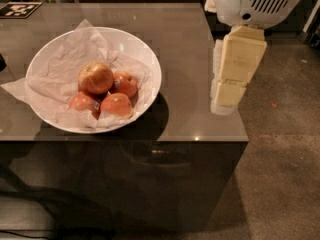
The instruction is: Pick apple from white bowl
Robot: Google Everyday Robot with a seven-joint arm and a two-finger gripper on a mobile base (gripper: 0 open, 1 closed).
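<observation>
- Apple [95, 77]: largest of 4, red-orange w/ paler yellow-green patch near stem dimple. Sits in white bowl [150, 59], left of ctr, resting on top of the smaller fruit. Not gripped.
- 3 smaller apples: one [125, 85] just right of it, touching; two in front [117, 105] [81, 102]. Small dark stickers visible on at least 2.
- Bowl: wide, shallow, glossy; lined w/ crumpled white paper [52, 71] that spills over the left rim onto the worktop [190, 44]. Bowl stands on the left-front part of the worktop.
- Claw [225, 101]: cream-coloured, hangs below the white vented arm housing [255, 1], over the worktop's right edge. Well apart from the bowl, touching nothing. Grip state: open, empty.
- Black-and-white marker tag [19, 9] lies flat at far-left corner.
- Speckled floor [285, 164] to the right.
</observation>
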